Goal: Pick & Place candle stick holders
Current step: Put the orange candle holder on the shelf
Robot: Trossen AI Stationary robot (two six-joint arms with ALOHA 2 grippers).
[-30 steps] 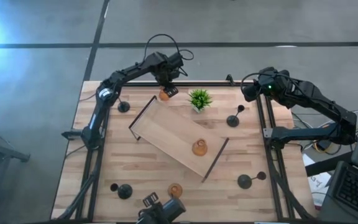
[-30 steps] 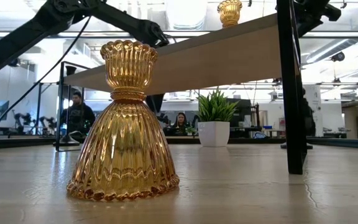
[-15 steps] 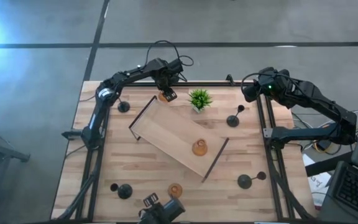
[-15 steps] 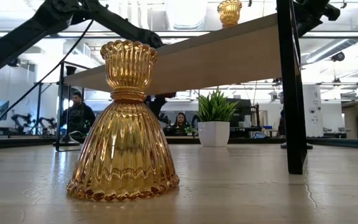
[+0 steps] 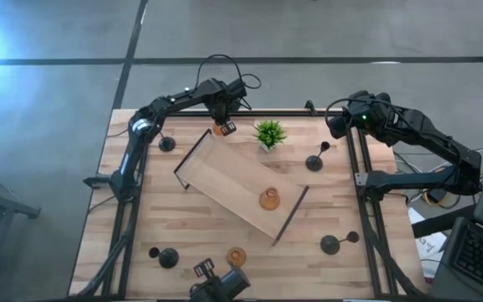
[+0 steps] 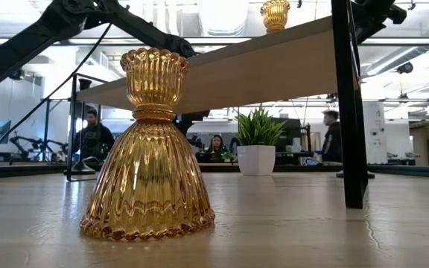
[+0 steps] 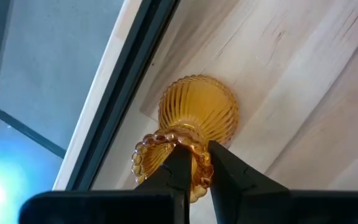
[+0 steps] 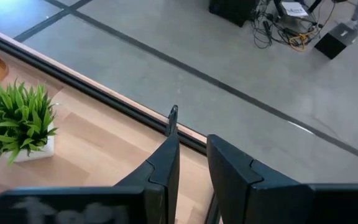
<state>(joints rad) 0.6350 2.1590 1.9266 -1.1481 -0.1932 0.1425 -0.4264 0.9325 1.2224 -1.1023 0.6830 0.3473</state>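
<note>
My left gripper [image 5: 222,126] is at the table's back edge, beside the far corner of the tray, shut on an amber candle stick holder [image 7: 197,118]; in the left wrist view its fingers [image 7: 180,163] pinch the holder's narrow upper part. A second amber holder [image 5: 268,199] stands on the wooden tray [image 5: 225,180]. A third [image 5: 236,256] stands at the front edge and fills the low view [image 6: 149,149]. Black holders [image 5: 314,162] sit at the back left [image 5: 167,144], right of the plant, front right [image 5: 330,244] and front left [image 5: 168,257]. My right gripper [image 5: 335,124] hovers at the back right corner, its fingers [image 8: 166,165] slightly open, holding nothing.
A small green potted plant [image 5: 269,132] stands just right of the left gripper, close to the tray's far edge. The tray lies diagonally across the middle, raised on dark handles [image 6: 346,104]. People stand in the room behind the table [image 6: 91,138].
The left gripper has dropped a little toward the amber holder at the back edge and closed on it. The right arm has stayed in place. A person has walked into the background.
</note>
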